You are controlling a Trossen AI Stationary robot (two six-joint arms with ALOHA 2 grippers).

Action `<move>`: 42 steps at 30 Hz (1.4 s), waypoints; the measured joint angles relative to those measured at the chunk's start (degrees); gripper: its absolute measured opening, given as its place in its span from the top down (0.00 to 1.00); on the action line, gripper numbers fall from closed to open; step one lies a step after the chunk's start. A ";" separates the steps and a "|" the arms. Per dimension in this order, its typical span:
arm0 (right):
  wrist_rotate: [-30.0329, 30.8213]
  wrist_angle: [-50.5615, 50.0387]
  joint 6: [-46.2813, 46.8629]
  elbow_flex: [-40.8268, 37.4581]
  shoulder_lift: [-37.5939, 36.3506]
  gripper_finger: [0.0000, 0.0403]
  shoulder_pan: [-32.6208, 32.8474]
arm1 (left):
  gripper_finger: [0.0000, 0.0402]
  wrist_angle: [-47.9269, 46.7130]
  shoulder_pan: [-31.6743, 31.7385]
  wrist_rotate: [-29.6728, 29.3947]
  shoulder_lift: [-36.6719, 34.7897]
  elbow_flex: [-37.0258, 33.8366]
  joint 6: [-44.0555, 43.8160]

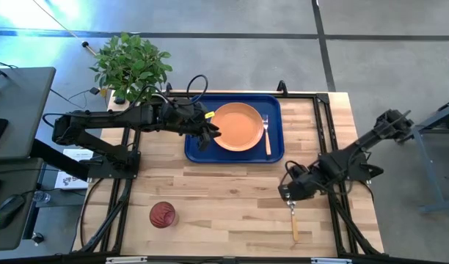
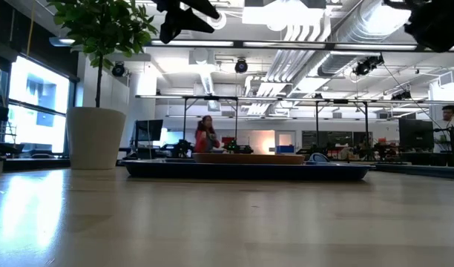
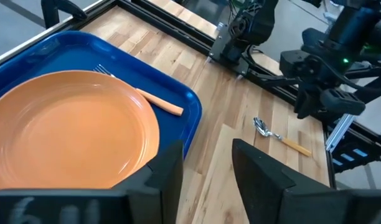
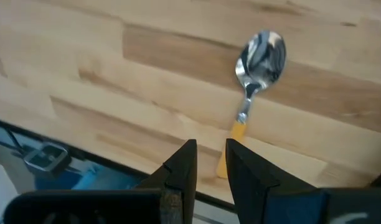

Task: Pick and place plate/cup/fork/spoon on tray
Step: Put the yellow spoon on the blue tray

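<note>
The blue tray (image 1: 197, 152) lies at the table's far middle. The orange plate (image 1: 238, 126) and the fork (image 1: 266, 135) lie flat in it, the fork along the plate's right side. The dark red cup (image 1: 163, 215) stands on the table near the front left. The spoon (image 1: 293, 220) lies flat on the table at the front right, its bowl (image 4: 260, 55) toward the far edge. My left gripper (image 1: 210, 133) hovers open and empty over the tray's left part, beside the plate (image 3: 72, 130). My right gripper (image 1: 286, 193) hangs above the spoon's bowl end, its fingers a narrow gap apart and empty.
A potted plant (image 1: 131, 64) stands on the table's far left corner. Black frame rails (image 1: 323, 125) run along the table's sides. Bare wooden table (image 1: 224, 198) lies between the cup and the spoon. In the low view people show in the room far behind the tray (image 2: 249, 170).
</note>
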 joint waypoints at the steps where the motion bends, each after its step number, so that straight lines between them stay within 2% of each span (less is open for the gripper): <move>1: 0.02 -0.04 0.00 0.00 0.00 0.82 0.73 | 0.67 0.00 -0.04 0.04 0.01 -0.01 -0.46; 8: 5.43 -0.99 1.66 0.00 0.40 0.79 5.55 | 0.65 0.02 -0.91 0.39 0.00 -0.01 -1.95; 14: 5.75 -1.23 7.33 0.00 3.22 0.71 10.21 | 0.65 0.02 -1.83 0.40 -0.01 -0.01 -3.13; 18: 5.74 -0.04 11.27 0.00 6.44 0.69 12.40 | 0.65 0.04 -2.32 0.41 -0.01 -0.01 -3.10; 33: 5.03 7.65 13.79 0.00 21.34 0.69 13.77 | 0.65 0.03 -2.32 0.22 0.01 -0.01 -3.60; 42: 4.73 10.59 13.79 0.02 26.74 0.69 13.75 | 0.65 0.02 -2.32 0.20 0.00 -0.01 -4.06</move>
